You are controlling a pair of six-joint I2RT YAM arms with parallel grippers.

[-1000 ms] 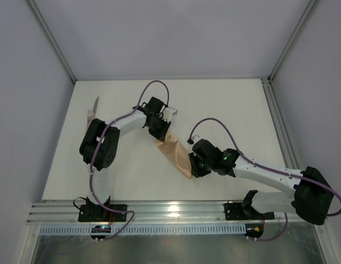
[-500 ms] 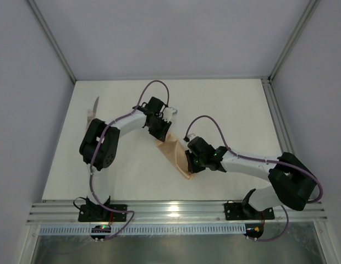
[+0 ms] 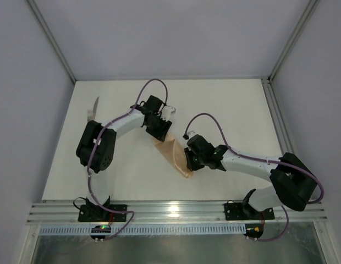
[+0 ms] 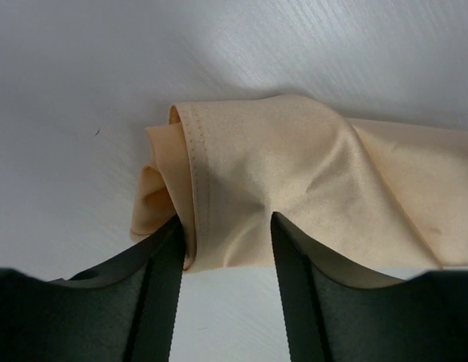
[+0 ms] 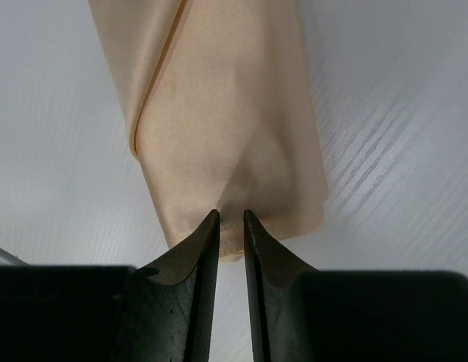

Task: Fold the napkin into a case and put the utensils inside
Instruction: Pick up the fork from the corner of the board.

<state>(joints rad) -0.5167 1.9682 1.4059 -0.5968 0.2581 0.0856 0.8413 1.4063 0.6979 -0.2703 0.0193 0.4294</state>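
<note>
The case (image 3: 171, 154) lies on the table (image 3: 231, 104), running 11 to 5 o'clock. The left gripper (image 3: 160, 130) is at its 11 o'clock end and the right gripper (image 3: 188, 163) near the other. The knife (image 3: 92, 109) lies well apart at 10 o'clock.

The case (image 3: 173, 154) is plain peach-orange, unpatterned, with a fine stitched line of the same colour along its hem. Beneath the case, the table (image 3: 231, 104) is off-white with faint streaks. Well left of the case, the utensil (image 3: 92, 109) has a silver-grey blade and a pale pinkish handle. The arms (image 3: 248, 165) are white with black joints and purple cables (image 3: 154, 81).
</note>
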